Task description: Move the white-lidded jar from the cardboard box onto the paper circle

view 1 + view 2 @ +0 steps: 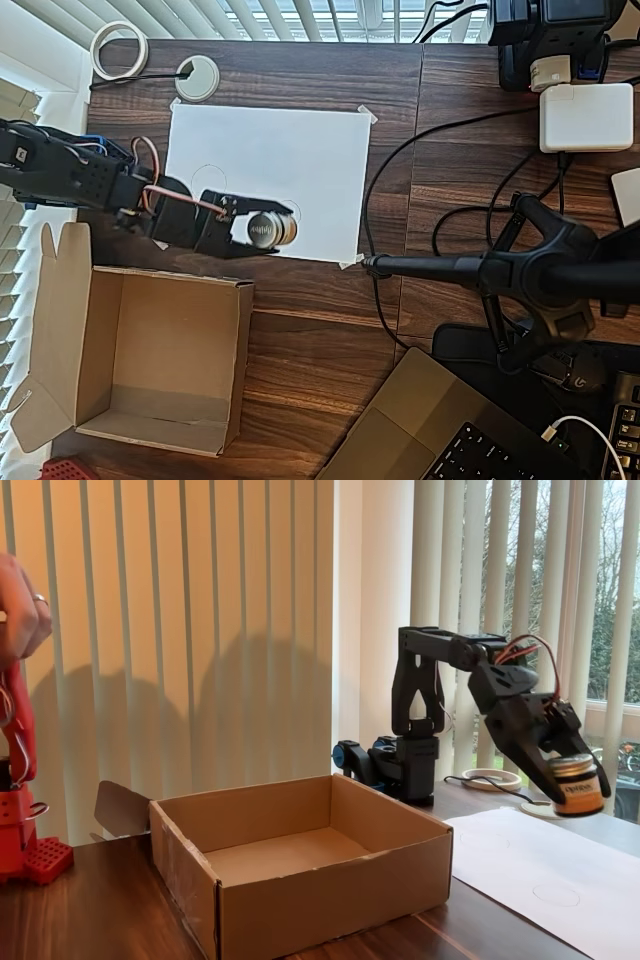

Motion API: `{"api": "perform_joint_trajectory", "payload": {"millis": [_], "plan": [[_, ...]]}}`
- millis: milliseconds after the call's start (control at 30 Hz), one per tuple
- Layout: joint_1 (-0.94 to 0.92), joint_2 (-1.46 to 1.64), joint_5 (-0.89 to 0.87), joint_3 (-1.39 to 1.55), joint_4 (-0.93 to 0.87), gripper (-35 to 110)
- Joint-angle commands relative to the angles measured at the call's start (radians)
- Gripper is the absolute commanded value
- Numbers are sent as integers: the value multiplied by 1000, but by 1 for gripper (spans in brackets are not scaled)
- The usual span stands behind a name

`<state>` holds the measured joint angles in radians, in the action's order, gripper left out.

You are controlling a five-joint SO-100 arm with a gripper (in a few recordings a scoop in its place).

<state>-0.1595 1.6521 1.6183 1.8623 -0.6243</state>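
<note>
It looked like a home office or hobby desk. A dark wooden table (330,330) stood against a window with vertical blinds (200,630), trees showing outside. A laptop (440,430), a white power adapter (586,117), tangled cables (440,190) and a camera stand (520,270) crowded one side of it.

Matt corrugated cardboard box (300,865), smooth white paper sheet (270,170), glossy dark wood-grain table (320,330), black plastic hand (570,780).

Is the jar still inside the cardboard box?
No: the gripper holds the white-lidded jar in the air, and the cardboard box is empty.
</note>
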Motion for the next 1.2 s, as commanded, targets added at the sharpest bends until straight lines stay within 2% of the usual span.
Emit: {"api": "perform_joint_trajectory", "payload": {"millis": [0,333,767,1167], "plan": [[11,31,25,52,95,10],[-17,-166,95,91,258,10],[-52,-169,158,169,265,10],[-34,-170,115,160,265,11]]}}
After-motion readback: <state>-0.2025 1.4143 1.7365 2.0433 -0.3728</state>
